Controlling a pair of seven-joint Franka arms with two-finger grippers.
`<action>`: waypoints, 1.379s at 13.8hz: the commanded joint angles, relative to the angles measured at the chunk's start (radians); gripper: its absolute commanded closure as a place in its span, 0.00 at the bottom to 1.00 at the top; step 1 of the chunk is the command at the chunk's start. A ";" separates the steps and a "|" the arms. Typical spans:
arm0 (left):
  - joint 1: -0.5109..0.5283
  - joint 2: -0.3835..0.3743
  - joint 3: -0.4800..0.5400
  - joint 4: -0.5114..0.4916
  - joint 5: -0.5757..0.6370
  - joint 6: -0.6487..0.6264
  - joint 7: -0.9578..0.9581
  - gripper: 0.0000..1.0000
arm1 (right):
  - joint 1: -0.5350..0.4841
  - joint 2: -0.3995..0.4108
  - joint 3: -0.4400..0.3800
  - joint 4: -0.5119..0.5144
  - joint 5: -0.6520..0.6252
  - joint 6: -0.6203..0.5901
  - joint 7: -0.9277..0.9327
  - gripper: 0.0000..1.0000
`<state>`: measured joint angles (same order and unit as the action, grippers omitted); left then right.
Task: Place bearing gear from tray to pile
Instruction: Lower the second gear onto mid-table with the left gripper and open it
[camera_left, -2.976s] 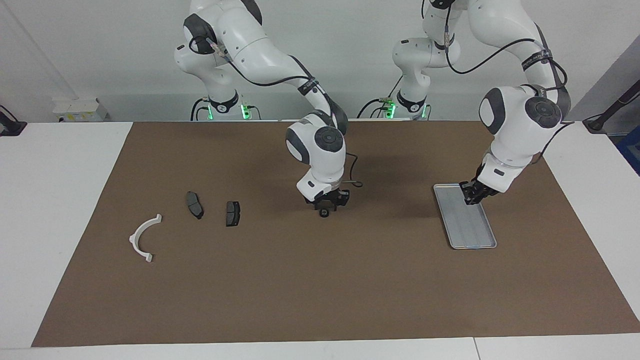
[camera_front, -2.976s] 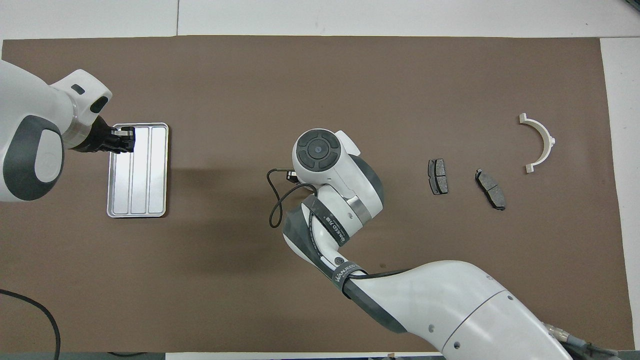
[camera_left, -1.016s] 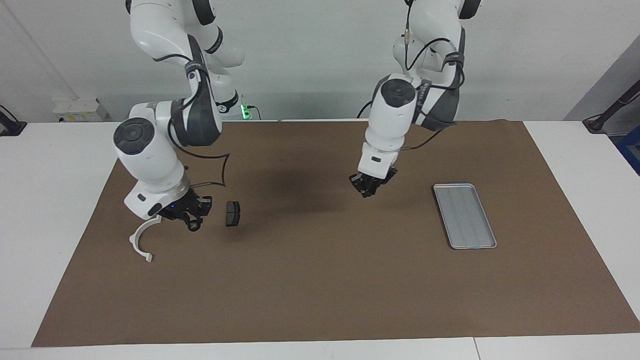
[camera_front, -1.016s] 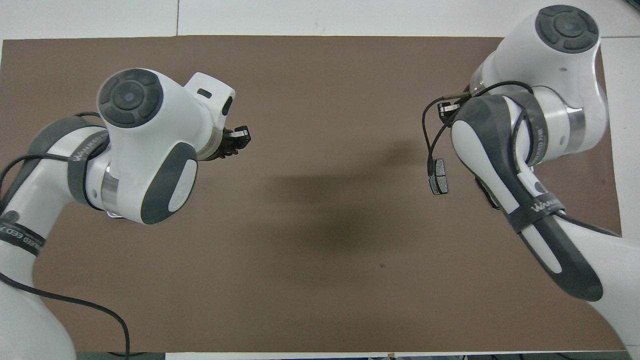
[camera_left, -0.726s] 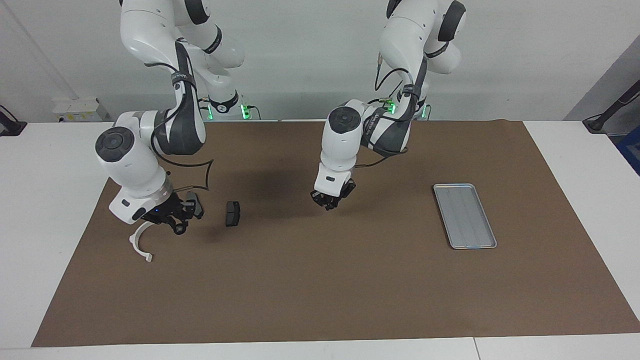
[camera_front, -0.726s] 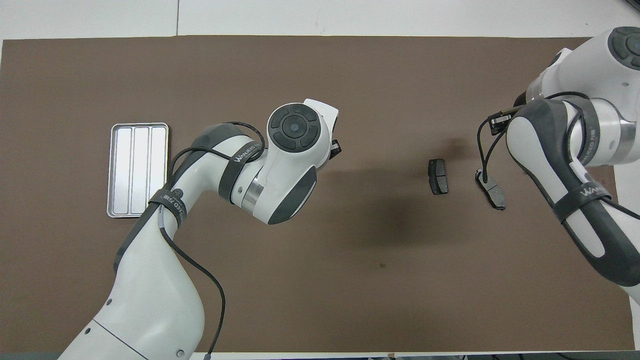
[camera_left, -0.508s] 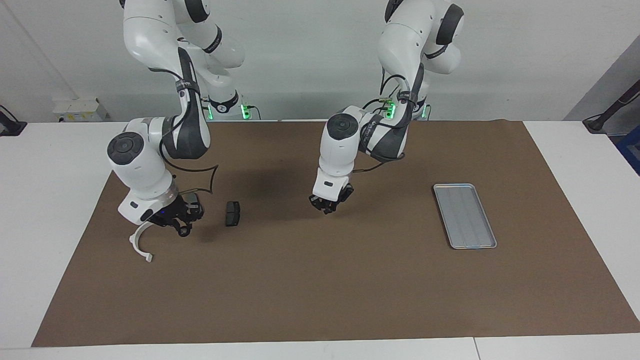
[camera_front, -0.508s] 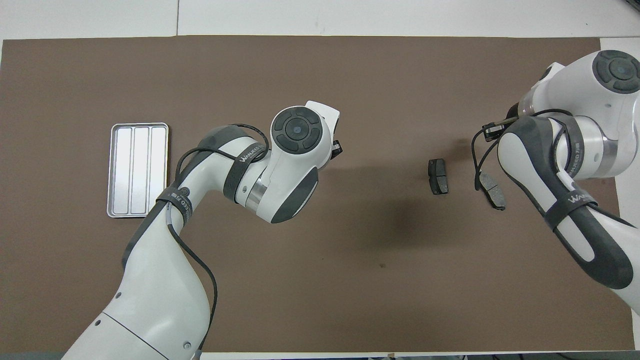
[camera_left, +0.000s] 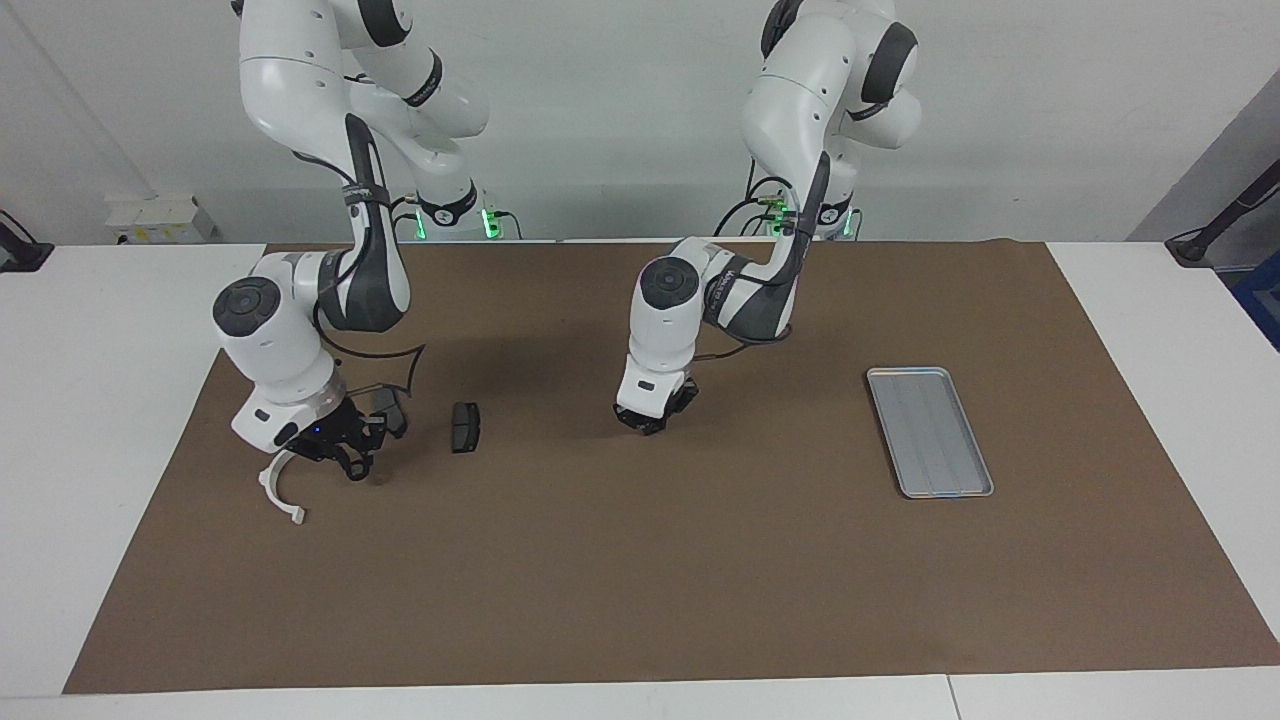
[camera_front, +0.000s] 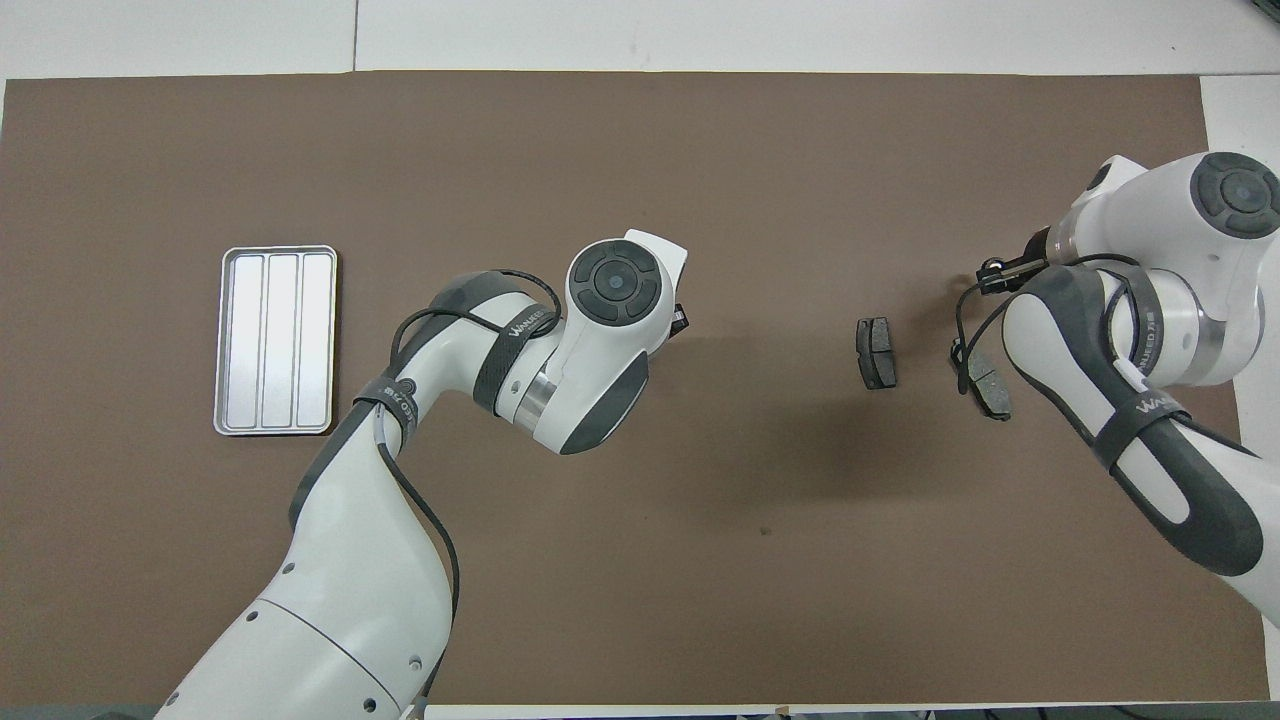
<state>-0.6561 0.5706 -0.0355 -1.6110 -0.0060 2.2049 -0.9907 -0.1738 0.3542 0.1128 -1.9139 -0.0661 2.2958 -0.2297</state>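
The right gripper (camera_left: 352, 468) hangs low over the brown mat (camera_left: 640, 560) at the right arm's end of the table, its fingers pinching a small dark round part, the bearing gear (camera_left: 356, 472), just above the mat. Just beside this claw lies the white half-ring bracket (camera_left: 280, 488), toward the table's end, and 1 dark brake pad (camera_left: 385, 408) sits close by, partly hidden by the claw, on the side nearer the robots. A 2nd brake pad (camera_left: 464, 427) rests a little apart from the claw, toward the middle of the table. The left gripper (camera_left: 648, 424) hovers low over the middle of the mat, its fingers closed around a small thing. The silver tray (camera_left: 930, 432) lies well apart from both claws, at the left arm's end, with nothing in it.
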 joint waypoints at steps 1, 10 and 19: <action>-0.019 -0.001 0.020 -0.001 0.004 0.010 -0.011 1.00 | -0.021 0.017 0.016 -0.020 0.008 0.039 -0.030 0.94; 0.047 -0.107 0.060 0.019 0.011 -0.104 -0.016 0.00 | -0.004 0.011 0.016 -0.021 0.008 0.030 0.024 0.00; 0.452 -0.454 0.060 0.016 0.000 -0.476 0.450 0.00 | 0.138 0.170 0.021 0.559 -0.007 -0.407 0.175 0.00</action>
<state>-0.2396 0.1804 0.0370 -1.5699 -0.0036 1.7897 -0.6030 -0.1104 0.4240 0.1302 -1.5334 -0.0655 1.9921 -0.1699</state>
